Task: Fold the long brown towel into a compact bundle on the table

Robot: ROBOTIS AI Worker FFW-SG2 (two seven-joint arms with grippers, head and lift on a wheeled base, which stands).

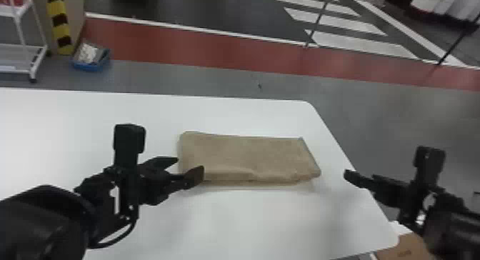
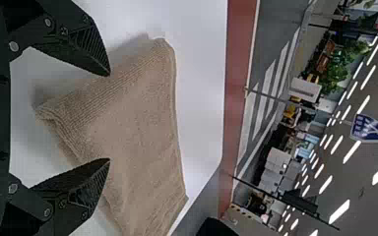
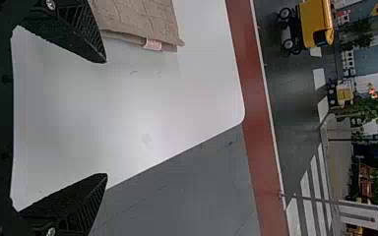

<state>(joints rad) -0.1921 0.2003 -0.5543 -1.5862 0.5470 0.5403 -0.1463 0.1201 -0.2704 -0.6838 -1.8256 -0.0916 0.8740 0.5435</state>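
Observation:
The brown towel [image 1: 246, 157] lies folded into a flat, roughly rectangular shape on the white table [image 1: 250, 220]. At the towel's left end, my left gripper [image 1: 191, 163] stands open, its fingertips by the near left corner. In the left wrist view, the towel [image 2: 138, 123] extends beyond the spread fingers of my left gripper [image 2: 110, 117], with layered folds at its end. Off the towel's right end, near the table's right edge, is my right gripper [image 1: 351, 175]. The right wrist view has my right gripper [image 3: 107, 118] open with nothing between its fingers, and the towel [image 3: 140, 19] with a small pale tag beside one finger.
The table's right edge [image 1: 343, 152] runs diagonally between the towel and my right arm. A cardboard box [image 1: 403, 246] stands below the near right corner. On the floor beyond the table are a blue bin [image 1: 91, 57] and a white rack [image 1: 21, 45].

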